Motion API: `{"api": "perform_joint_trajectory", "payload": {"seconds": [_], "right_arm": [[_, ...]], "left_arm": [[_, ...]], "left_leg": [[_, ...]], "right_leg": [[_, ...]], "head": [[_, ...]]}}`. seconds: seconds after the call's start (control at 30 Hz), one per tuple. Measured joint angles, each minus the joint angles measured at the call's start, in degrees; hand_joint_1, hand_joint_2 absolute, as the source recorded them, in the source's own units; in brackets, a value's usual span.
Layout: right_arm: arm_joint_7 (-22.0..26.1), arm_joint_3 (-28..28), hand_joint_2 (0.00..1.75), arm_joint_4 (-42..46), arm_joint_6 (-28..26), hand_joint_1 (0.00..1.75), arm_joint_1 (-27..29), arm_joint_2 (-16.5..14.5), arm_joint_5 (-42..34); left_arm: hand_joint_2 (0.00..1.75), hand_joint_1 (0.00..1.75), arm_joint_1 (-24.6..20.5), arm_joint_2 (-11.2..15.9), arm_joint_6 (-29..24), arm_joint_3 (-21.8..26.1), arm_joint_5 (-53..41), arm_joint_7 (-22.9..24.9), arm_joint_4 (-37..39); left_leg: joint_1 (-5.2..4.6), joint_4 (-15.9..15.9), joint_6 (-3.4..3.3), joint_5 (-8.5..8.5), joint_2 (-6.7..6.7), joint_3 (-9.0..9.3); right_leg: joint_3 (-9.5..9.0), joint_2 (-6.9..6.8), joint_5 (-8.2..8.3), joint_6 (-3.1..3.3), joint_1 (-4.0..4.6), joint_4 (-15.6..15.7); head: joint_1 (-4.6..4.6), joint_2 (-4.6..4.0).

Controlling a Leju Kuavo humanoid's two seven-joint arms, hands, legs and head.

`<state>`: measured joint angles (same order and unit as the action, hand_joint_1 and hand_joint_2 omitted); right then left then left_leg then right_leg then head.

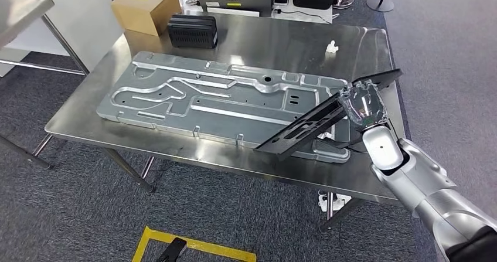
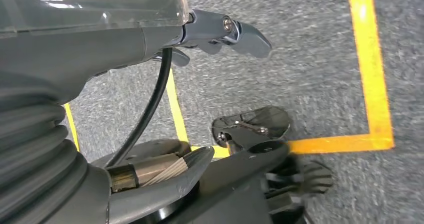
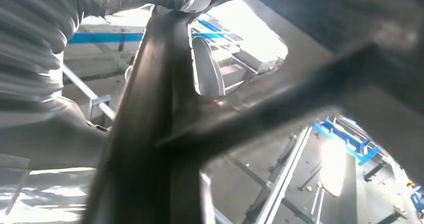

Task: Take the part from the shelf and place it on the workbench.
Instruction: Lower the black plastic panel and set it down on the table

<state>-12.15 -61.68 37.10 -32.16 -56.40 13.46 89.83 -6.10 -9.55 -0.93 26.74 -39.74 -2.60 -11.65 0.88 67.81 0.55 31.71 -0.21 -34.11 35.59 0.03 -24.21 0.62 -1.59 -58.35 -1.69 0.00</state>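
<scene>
My right hand point(image 1: 363, 106) grips a long flat black part point(image 1: 310, 124) with cut-out slots and holds it tilted above the right end of the steel workbench point(image 1: 357, 174). The part's lower end reaches toward the front edge, over a large silver stamped panel point(image 1: 205, 98) lying flat on the bench. In the right wrist view the black part point(image 3: 165, 134) crosses close in front of the camera and hides the fingers. My left hand point(image 2: 220, 31) hangs beside my body over grey carpet, holding nothing, with its fingers partly spread.
At the back of the bench stand a black ribbed box point(image 1: 193, 30) and a cardboard box point(image 1: 146, 7). A small white piece point(image 1: 332, 47) lies near the back right. Another table point(image 1: 23, 13) stands at the far left. Yellow floor tape point(image 1: 193, 247) marks the carpet.
</scene>
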Motion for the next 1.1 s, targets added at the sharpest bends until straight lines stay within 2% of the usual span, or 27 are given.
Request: {"api": "perform_joint_trajectory", "payload": {"seconds": [0.07,0.1,0.13,0.17,0.2,0.23,0.27,0.3,0.4,0.47,0.57,0.6,0.63,0.67,0.7,0.73,0.8,0.83,0.9,0.93,1.03,1.1], "right_arm": [[0.1,0.0,1.75,-0.1,0.1,1.75,0.0,-0.3,0.0],[0.2,0.0,1.75,-0.2,0.2,1.75,0.0,-0.4,0.0],[0.2,0.0,1.75,-0.3,0.2,1.75,0.0,-0.5,0.0],[0.2,0.0,1.75,-0.3,0.2,1.75,0.0,-0.6,0.0],[0.2,0.0,1.75,-0.4,0.3,1.75,0.0,-0.7,0.0],[0.1,0.0,1.75,-0.5,0.3,1.75,0.1,-0.8,0.0],[0.1,0.0,1.75,-0.7,0.2,1.75,0.0,-0.9,0.0],[0.1,0.0,1.75,-0.8,0.2,1.75,0.0,-1.0,0.0],[-0.1,0.1,1.75,-1.1,0.0,1.75,0.0,-1.0,0.0],[-0.1,0.3,1.75,-1.3,-0.1,1.75,-0.1,-1.0,0.0],[-0.1,0.3,1.75,-1.6,-0.2,1.75,0.1,-1.0,0.0],[-0.1,0.3,1.75,-1.7,-0.2,1.75,0.3,-1.0,0.0],[-0.1,0.3,1.75,-1.8,-0.2,1.75,0.3,-1.0,0.0],[-0.1,0.3,1.75,-1.9,-0.2,1.75,0.4,-1.0,0.0],[-0.1,0.4,1.75,-2.0,-0.2,1.75,0.4,-1.0,0.0],[-0.1,0.4,1.75,-2.1,-0.3,1.75,0.3,-1.0,0.0],[-0.1,0.5,1.75,-2.2,-0.4,1.75,0.3,-1.0,0.0],[-0.1,0.6,1.75,-2.3,-0.4,1.75,0.3,-1.0,0.0],[0.0,0.7,1.75,-2.5,-0.6,1.75,0.4,-0.9,0.0],[0.1,0.8,1.31,-2.6,-0.7,1.31,0.4,-0.9,0.0],[0.3,0.9,0.0,-2.9,-0.7,0.0,0.5,-0.9,0.0],[0.4,1.0,0.0,-3.1,-0.7,0.0,0.6,-0.9,0.0]], "left_arm": [[1.75,0.0,0.1,0.0,0.0,0.0,0.0,0.0,0.0],[1.75,0.0,0.2,0.0,0.0,0.0,0.0,0.0,0.0],[1.75,0.0,0.3,0.0,0.0,0.0,0.0,0.0,0.0],[1.75,0.0,0.4,0.0,0.0,0.0,0.0,0.0,0.0],[1.75,0.0,0.5,0.0,0.0,0.0,0.0,0.0,0.0],[1.75,0.0,0.6,0.0,0.0,0.1,0.0,0.0,0.0],[1.75,0.0,0.6,0.0,0.0,0.1,-0.1,0.0,0.1],[1.75,0.0,0.7,0.0,0.0,0.1,-0.1,0.0,0.1],[1.75,0.0,0.9,0.0,0.0,0.1,-0.2,0.2,0.1],[1.75,0.0,0.8,0.0,0.0,0.1,-0.3,0.2,0.1],[1.75,0.0,0.8,0.0,0.0,0.2,-0.3,0.2,0.1],[1.75,0.0,0.8,0.0,0.0,0.2,-0.3,0.2,0.1],[1.75,0.0,0.9,0.0,0.0,0.2,-0.3,0.2,0.1],[1.75,0.0,0.9,0.0,-0.1,0.2,-0.3,0.2,0.1],[1.75,0.0,1.0,0.0,-0.1,0.2,-0.4,0.2,0.1],[1.75,0.0,1.0,-0.1,-0.1,0.2,-0.4,0.2,0.1],[1.75,0.0,0.8,-0.3,-0.3,0.2,-0.8,-0.1,0.2],[1.75,0.0,0.8,-0.4,-0.5,0.2,-1.2,-0.3,0.2],[1.75,0.0,0.7,-0.4,-0.7,0.1,-1.9,-1.0,0.2],[1.75,0.0,0.7,-0.4,-0.7,0.1,-2.2,-1.3,0.2],[1.75,0.0,0.7,-0.4,-0.4,0.1,-2.5,-2.1,0.2],[1.75,0.0,0.7,-0.3,-0.4,0.0,-2.5,-2.2,0.2]], "left_leg": [[0.02,5.5,0.29,2.48,0.01,-4.53],[0.02,5.9,0.29,2.69,0.01,-5.76],[0.02,4.4,0.23,1.62,0.01,-6.12],[0.02,1.2,0.08,-0.85,0.02,-5.67],[0.01,-2.7,-0.13,-4.24,0.03,-5.0],[-0.1,-5.8,-0.39,-6.64,0.05,-4.42],[-0.21,-7.8,-0.74,-8.34,0.06,-3.96],[-0.29,-8.7,-1.1,-8.97,0.03,-3.82],[-0.3,-9.0,-2.29,-8.57,-0.04,-2.63],[-0.3,-9.2,-3.02,-8.16,-0.06,-1.61],[-0.66,-9.2,-3.67,-7.22,-0.16,-0.79],[-0.88,-9.2,-3.77,-6.87,-0.21,-0.44],[-1.13,-9.2,-3.84,-6.5,-0.25,0.0],[-1.37,-9.2,-3.88,-6.14,-0.29,0.55],[-1.54,-9.2,-3.91,-5.78,-0.3,1.08],[-1.71,-9.3,-3.88,-5.49,-0.31,1.52],[-1.66,-9.4,-3.59,-5.23,-0.27,1.92],[-1.6,-9.4,-3.4,-5.23,-0.28,1.99],[-1.44,-9.7,-3.22,-5.07,-0.27,2.32],[-1.41,-9.8,-3.21,-4.91,-0.28,2.4],[-1.4,-10.1,-3.2,-4.68,-0.24,2.61],[-1.41,-10.2,-3.21,-4.64,-0.25,2.64]], "right_leg": [[-1.03,0.23,-1.0,0.09,0.08,0.0],[-1.69,0.35,-1.56,0.05,0.11,0.0],[-2.46,0.44,-2.17,-0.06,0.12,-0.1],[-3.28,0.49,-2.8,-0.21,0.12,-0.1],[-3.98,0.52,-3.42,-0.43,0.14,-0.1],[-4.53,0.61,-3.95,-0.71,0.19,-0.2],[-4.82,0.72,-4.45,-1.09,0.29,-0.2],[-5.03,0.84,-4.74,-1.5,0.39,-0.3],[-5.42,0.83,-5.22,-2.52,0.37,-0.9],[-3.63,0.5,-6.72,-2.81,0.29,-4.8],[3.07,0.3,-10.07,-2.93,0.44,-14.7],[4.67,0.3,-9.88,-2.78,0.55,-15.9],[5.27,0.3,-8.53,-2.47,0.73,-15.2],[4.75,0.3,-6.08,-1.91,1.02,-12.4],[3.63,0.27,-3.2,-1.08,1.5,-8.4],[2.53,0.21,-1.36,-0.2,1.93,-4.9],[1.08,0.13,0.28,1.09,2.7,-0.7],[0.73,0.12,0.3,1.04,2.75,-0.3],[0.17,0.23,0.97,0.44,2.7,0.4],[-0.02,0.28,0.97,0.06,2.61,0.4],[-0.03,0.36,0.64,0.07,2.59,0.4],[-0.01,0.36,0.56,0.11,2.59,0.4]], "head": [[0.03,0.0],[0.03,0.0],[0.03,0.0],[0.03,0.0],[0.02,0.0],[0.04,0.0],[0.05,0.0],[0.05,0.0],[0.06,0.0],[0.03,0.0],[0.01,0.0],[0.02,0.0],[0.02,0.0],[0.02,0.0],[0.01,0.0],[0.13,0.0],[0.36,0.0],[0.47,0.0],[0.58,0.0],[0.65,0.0],[0.72,0.0],[0.72,0.0]]}}
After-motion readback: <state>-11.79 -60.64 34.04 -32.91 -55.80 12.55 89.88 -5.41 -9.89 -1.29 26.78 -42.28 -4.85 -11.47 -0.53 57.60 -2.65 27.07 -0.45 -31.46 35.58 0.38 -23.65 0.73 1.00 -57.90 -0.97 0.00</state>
